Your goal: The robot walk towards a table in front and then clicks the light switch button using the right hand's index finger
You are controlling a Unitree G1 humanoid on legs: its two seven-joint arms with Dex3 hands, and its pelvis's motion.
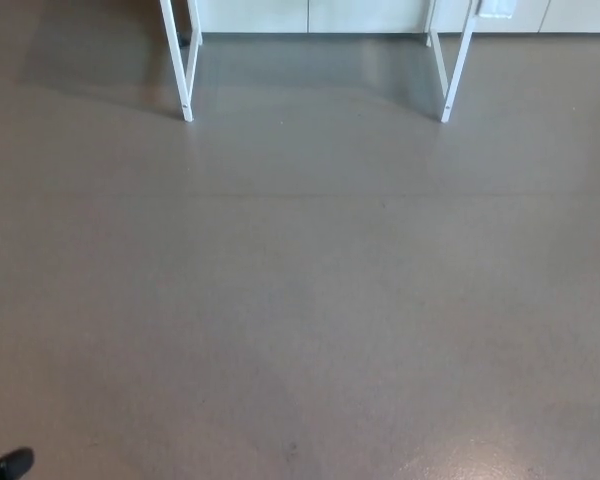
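Only a black tip of my left hand (10, 464) shows, low at about 7 o'clock in the view; I cannot tell whether it is open or closed. My right hand is out of the picture. Grey floor (300, 300) spreads ahead of me. At 12 o'clock, well apart from my hand, stand the white table legs (185, 75). A small white plate (496, 8) at the top edge, near 1 o'clock, may be the light switch; I cannot tell.
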